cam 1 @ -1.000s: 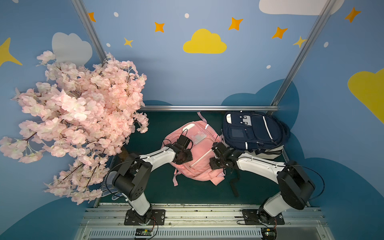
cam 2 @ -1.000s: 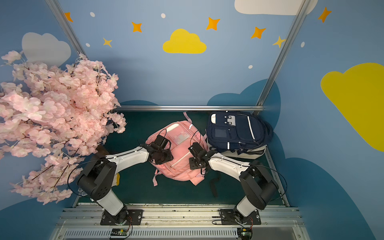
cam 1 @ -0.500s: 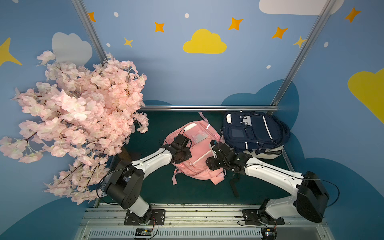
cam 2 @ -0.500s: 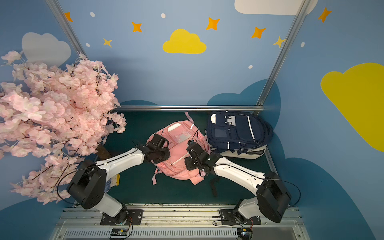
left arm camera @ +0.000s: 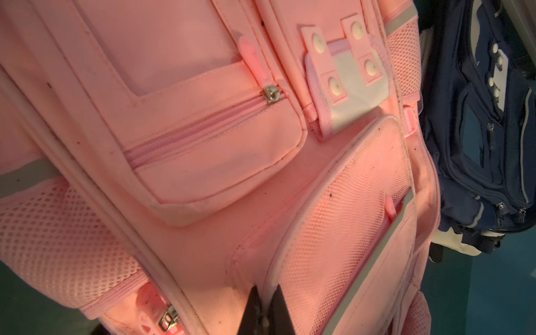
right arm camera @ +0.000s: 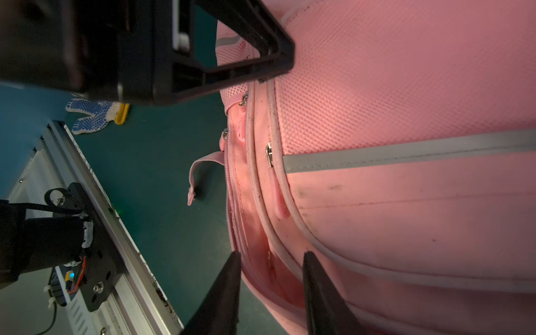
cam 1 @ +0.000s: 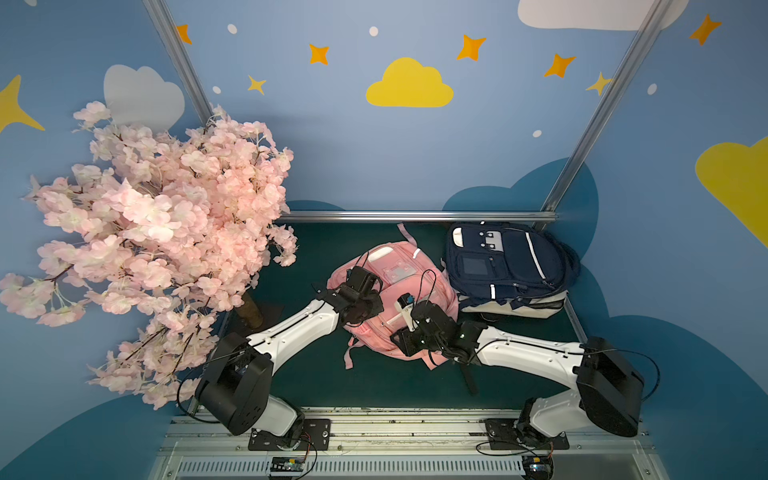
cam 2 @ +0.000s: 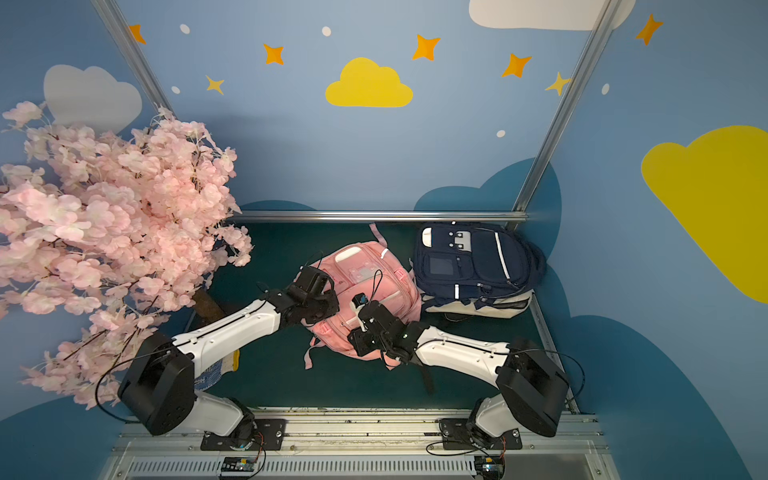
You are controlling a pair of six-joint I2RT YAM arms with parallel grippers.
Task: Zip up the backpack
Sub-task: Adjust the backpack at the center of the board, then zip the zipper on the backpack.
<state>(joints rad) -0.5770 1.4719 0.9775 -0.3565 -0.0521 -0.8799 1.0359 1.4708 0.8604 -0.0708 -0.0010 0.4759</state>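
The pink backpack [cam 1: 440,299] [cam 2: 395,291] lies face up on the green floor. My left gripper [cam 1: 369,308] [left arm camera: 265,293] is shut on the pink piping at the edge of the pack's mesh pocket [left arm camera: 342,217]. My right gripper [cam 1: 400,340] [right arm camera: 271,258] is at the pack's near side. Its jaws stand apart and straddle the gaping side zipper [right arm camera: 236,203]. A metal slider [right arm camera: 269,150] with a pink pull tab sits further along that side. In the right wrist view the left gripper's black fingers [right arm camera: 261,58] press on the mesh. The front pocket zipper [left arm camera: 203,121] is closed.
A navy backpack [cam 1: 507,266] [cam 2: 473,262] leans in the back right corner, right next to the pink one. A pink blossom tree [cam 1: 166,228] fills the left side. A dotted work glove [right arm camera: 95,116] lies by the left arm. The aluminium base rail [cam 1: 374,419] runs along the front.
The left gripper has shut on the pack's piping. The right arm has stretched out, its gripper has moved to the pack's near edge, and its jaws have narrowed.
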